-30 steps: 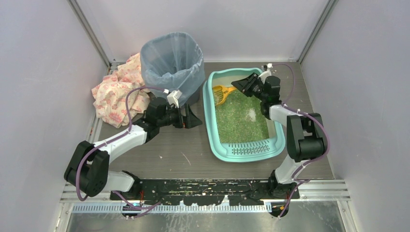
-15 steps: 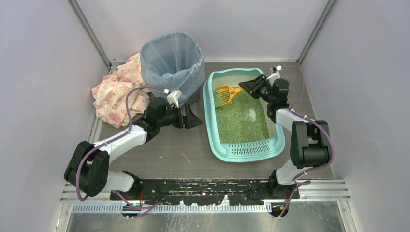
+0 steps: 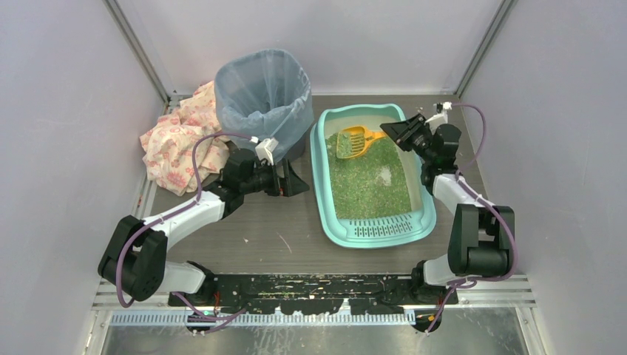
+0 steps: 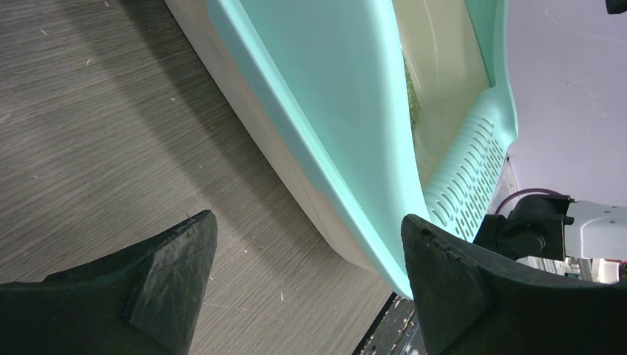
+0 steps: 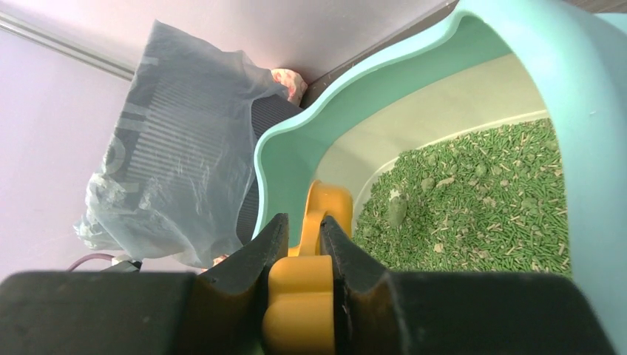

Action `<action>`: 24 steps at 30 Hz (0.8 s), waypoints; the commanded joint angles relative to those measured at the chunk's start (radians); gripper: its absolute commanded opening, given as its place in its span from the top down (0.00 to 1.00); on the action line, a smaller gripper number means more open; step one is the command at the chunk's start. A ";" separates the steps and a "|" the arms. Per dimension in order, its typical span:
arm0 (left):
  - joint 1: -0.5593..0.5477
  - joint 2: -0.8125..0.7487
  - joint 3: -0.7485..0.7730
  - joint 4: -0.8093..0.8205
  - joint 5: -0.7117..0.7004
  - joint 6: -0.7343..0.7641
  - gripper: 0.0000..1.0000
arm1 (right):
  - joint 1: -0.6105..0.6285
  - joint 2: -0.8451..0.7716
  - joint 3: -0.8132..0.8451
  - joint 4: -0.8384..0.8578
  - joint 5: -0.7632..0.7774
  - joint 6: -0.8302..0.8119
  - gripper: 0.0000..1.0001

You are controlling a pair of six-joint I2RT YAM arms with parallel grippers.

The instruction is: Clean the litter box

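Note:
The teal litter box (image 3: 318,174) lies right of centre, with green litter (image 3: 367,181) and its grate step (image 3: 381,228) at the near end. My right gripper (image 3: 398,132) is at the far right corner, shut on the handle of the orange scoop (image 3: 353,140). The scoop head is over the far litter with green grains in it. In the right wrist view the fingers (image 5: 302,229) clamp the handle (image 5: 302,292) above the litter (image 5: 480,192). My left gripper (image 3: 299,181) is open and empty above the table, just left of the box wall (image 4: 325,111).
A blue-grey bag-lined bin (image 3: 263,92) stands at the back, left of the litter box, and also shows in the right wrist view (image 5: 170,148). A floral cloth (image 3: 177,140) lies left of the bin. A white patch (image 3: 384,174) and a green clump (image 5: 397,211) sit in the litter.
My right gripper has drawn back to the right, pulling the scoop across the far litter toward the right; the scoop head now carries litter. The left arm has not moved.

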State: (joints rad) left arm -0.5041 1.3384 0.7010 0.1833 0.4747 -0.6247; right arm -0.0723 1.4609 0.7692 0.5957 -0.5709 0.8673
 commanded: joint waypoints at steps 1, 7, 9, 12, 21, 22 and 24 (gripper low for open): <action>-0.005 -0.006 0.027 0.054 0.025 -0.004 0.06 | -0.031 -0.067 -0.010 0.032 -0.024 0.012 0.99; -0.005 -0.013 0.026 0.053 0.025 -0.004 0.06 | -0.122 -0.047 -0.096 0.237 -0.082 0.185 0.99; -0.005 -0.015 0.026 0.052 0.025 -0.005 0.06 | -0.164 -0.010 -0.135 0.379 -0.107 0.283 0.99; -0.005 -0.021 0.025 0.049 0.021 -0.002 0.06 | -0.195 0.049 -0.170 0.504 -0.110 0.364 0.99; -0.004 -0.027 0.025 0.044 0.018 0.001 0.06 | -0.231 0.027 -0.218 0.466 -0.071 0.330 0.99; -0.005 -0.028 0.026 0.041 0.016 0.002 0.06 | -0.228 0.020 -0.215 0.454 -0.072 0.328 0.99; -0.005 -0.021 0.029 0.044 0.019 0.001 0.06 | -0.192 0.018 -0.206 0.459 -0.077 0.330 0.99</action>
State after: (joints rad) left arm -0.5049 1.3384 0.7010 0.1833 0.4759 -0.6247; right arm -0.2687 1.5230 0.5560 1.0225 -0.6456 1.1931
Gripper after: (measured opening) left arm 0.939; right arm 0.267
